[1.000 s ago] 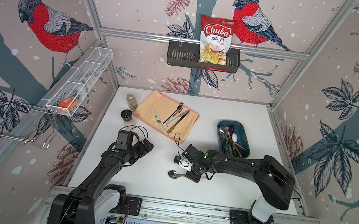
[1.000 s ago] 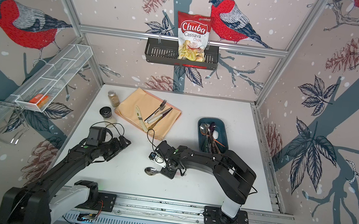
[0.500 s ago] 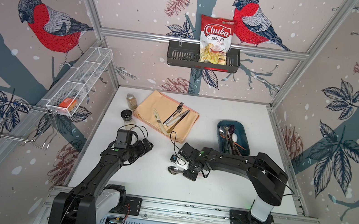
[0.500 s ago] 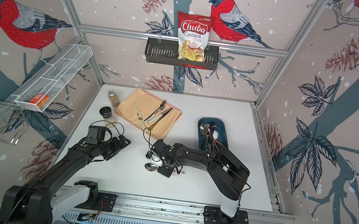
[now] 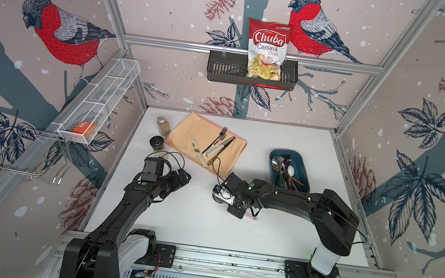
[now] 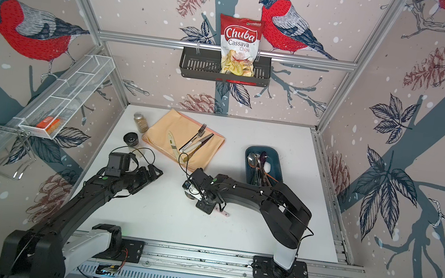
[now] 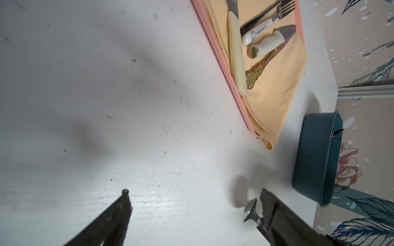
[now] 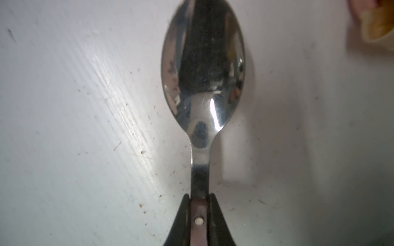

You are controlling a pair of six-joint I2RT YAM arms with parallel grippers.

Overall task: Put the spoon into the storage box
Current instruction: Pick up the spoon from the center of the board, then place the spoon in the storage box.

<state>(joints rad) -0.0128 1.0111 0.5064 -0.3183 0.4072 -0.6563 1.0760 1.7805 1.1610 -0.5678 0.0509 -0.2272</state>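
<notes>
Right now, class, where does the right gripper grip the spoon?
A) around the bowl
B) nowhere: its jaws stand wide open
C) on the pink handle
C: in the right wrist view the right gripper pinches the spoon by its riveted pink handle, bowl free.

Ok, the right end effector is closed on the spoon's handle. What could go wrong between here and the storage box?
1. The right end effector pinches the spoon only by its narrow handle near the neck, so the bowl could swing or slip on the lift.
2. The storage box already holds several utensils; the spoon might land across them and slide out instead of settling inside.
</notes>
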